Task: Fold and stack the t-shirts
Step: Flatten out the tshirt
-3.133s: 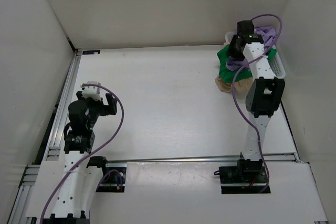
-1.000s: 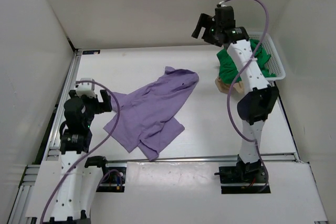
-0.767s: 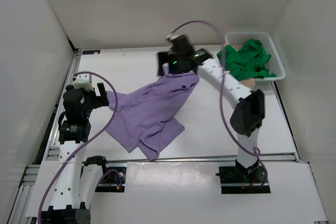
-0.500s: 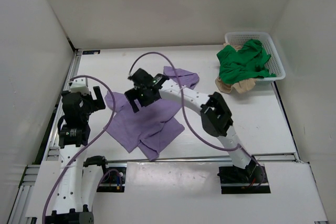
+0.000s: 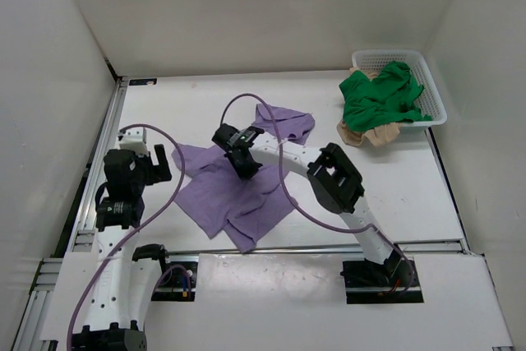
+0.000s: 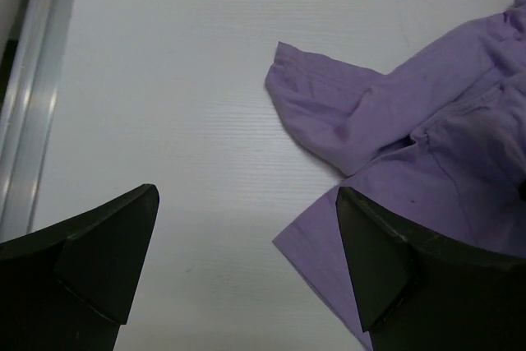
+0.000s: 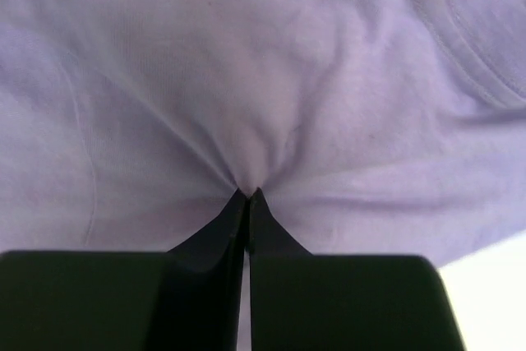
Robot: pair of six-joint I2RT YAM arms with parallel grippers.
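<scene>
Where pinched, puckered purple t-shirt (image 7: pixel 246 80).

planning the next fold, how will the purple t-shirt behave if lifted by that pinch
Likely floppy: the purple t-shirt lies rumpled and puckers where the right gripper pinches it. Probably light; it should drape and trail, not hold shape.

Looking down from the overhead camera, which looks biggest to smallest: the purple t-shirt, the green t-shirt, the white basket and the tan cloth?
1. purple t-shirt, clearly the largest.
2. green t-shirt and white basket: about alike, too close to rank.
3. tan cloth, smallest, though partly hidden under the green one.
</scene>
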